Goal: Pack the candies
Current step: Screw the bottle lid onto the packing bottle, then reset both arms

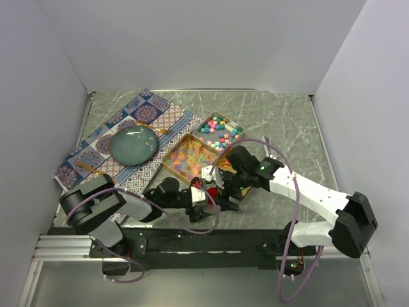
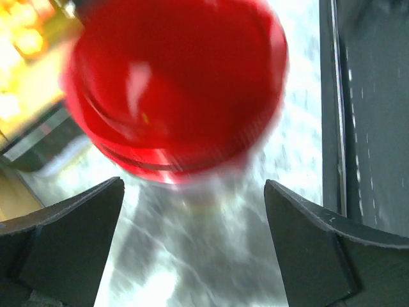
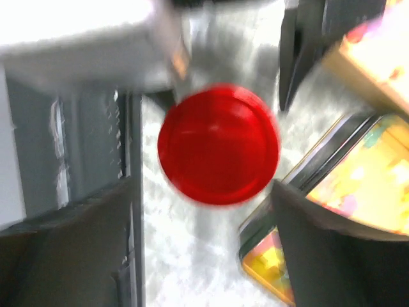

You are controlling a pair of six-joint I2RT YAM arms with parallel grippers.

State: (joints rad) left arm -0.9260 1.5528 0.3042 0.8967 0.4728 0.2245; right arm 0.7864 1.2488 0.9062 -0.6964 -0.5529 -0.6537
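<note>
1. Candies point(image 1: 219, 131) sit farthest off; nearest, left gripper point(image 2: 192, 192) and right gripper point(image 3: 204, 192) both gape wide, holding nothing.
2. Between them, red disc point(image 2: 176, 83) lies on table point(image 1: 275, 121); one should grip it squarely, not both.
3. Beyond, open tins point(image 1: 174, 149) hold the candies.

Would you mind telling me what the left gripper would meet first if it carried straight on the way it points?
Most likely the red disc: it sits dead ahead of the open left gripper, centred between the jaws, though the blur leaves depth uncertain.
</note>
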